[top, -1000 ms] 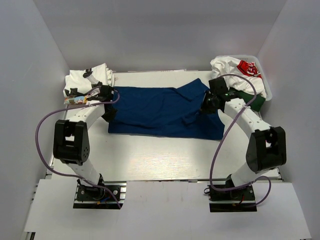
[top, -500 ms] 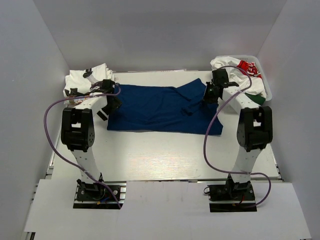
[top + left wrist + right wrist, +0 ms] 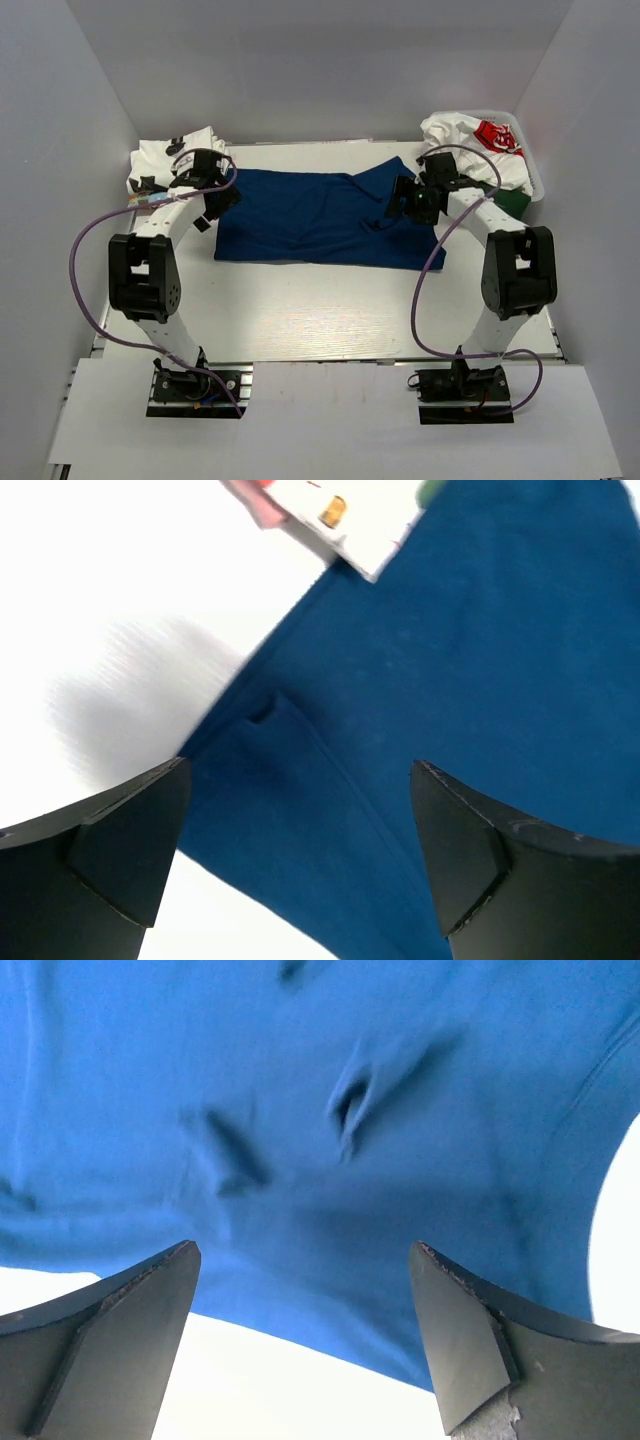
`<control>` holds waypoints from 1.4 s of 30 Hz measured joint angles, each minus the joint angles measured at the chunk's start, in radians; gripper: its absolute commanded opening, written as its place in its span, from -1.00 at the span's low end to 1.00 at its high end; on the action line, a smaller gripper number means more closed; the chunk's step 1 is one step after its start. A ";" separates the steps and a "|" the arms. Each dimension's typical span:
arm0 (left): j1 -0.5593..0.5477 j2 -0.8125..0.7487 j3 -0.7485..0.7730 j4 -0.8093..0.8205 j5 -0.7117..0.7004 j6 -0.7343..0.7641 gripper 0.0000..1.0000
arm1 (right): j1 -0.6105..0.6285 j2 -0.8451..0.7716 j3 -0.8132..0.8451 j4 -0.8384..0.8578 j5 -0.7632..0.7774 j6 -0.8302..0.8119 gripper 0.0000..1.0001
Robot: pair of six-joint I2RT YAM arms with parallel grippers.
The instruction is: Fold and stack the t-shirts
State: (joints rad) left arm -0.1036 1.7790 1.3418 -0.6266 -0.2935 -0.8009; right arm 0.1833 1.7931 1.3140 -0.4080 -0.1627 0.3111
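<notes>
Here the left pincer (image 3: 300, 840) stands open and holds nothing, just above the left edge of the dark blue t-shirt (image 3: 320, 215), which lies spread on the table (image 3: 300, 310). The right pincer (image 3: 300, 1330) is open too, with the wrinkled right part of the same shirt under it. Beyond the left pincer lies a heap of white printed t-shirts (image 3: 170, 160). To the right of the right pincer, a white basket (image 3: 535, 180) holds a white t-shirt with red print (image 3: 485, 135).
</notes>
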 measured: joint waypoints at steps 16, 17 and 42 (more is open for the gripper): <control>-0.019 -0.024 -0.118 0.113 0.118 0.061 1.00 | 0.078 0.142 -0.019 0.097 -0.107 0.035 0.81; -0.019 -0.017 -0.118 0.121 0.122 0.064 1.00 | 0.080 0.158 -0.007 0.100 -0.107 0.038 0.81; -0.019 0.058 -0.117 0.188 0.206 0.103 1.00 | 0.082 0.129 0.118 0.183 0.068 0.053 0.81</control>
State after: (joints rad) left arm -0.1226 1.8374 1.2251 -0.4389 -0.0879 -0.6979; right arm 0.2657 1.9221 1.4319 -0.2245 -0.0952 0.3641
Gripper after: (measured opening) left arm 0.997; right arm 0.901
